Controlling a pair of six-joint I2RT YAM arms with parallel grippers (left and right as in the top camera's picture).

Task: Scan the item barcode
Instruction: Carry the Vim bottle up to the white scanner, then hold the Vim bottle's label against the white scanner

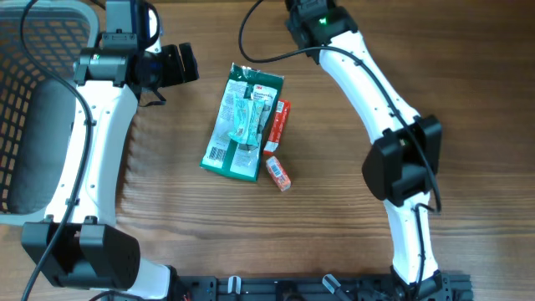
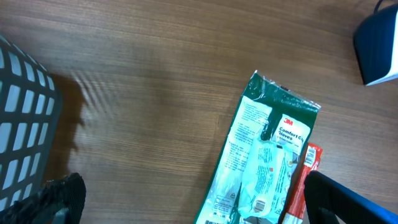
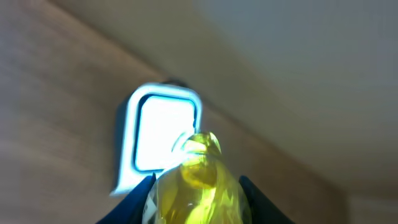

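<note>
Clamping yellow item [image 3: 196, 168] in right gripper [image 3: 198, 193], aiming its long axis at scanner [image 3: 163, 134] sitting near, eleven o'clock; holding left gripper [image 1: 180, 65] spread wide.

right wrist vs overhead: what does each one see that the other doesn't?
Right wrist only: the right claw shut on a yellow item, held in front of a blue-rimmed scanner with a lit white window.

Overhead only: the green 3M package, a red box along its edge, a small red packet, the basket, and the left claw, open. The right arm runs off the top of the frame, so its claw, item and scanner are not visible.

Both: the wooden table.
</note>
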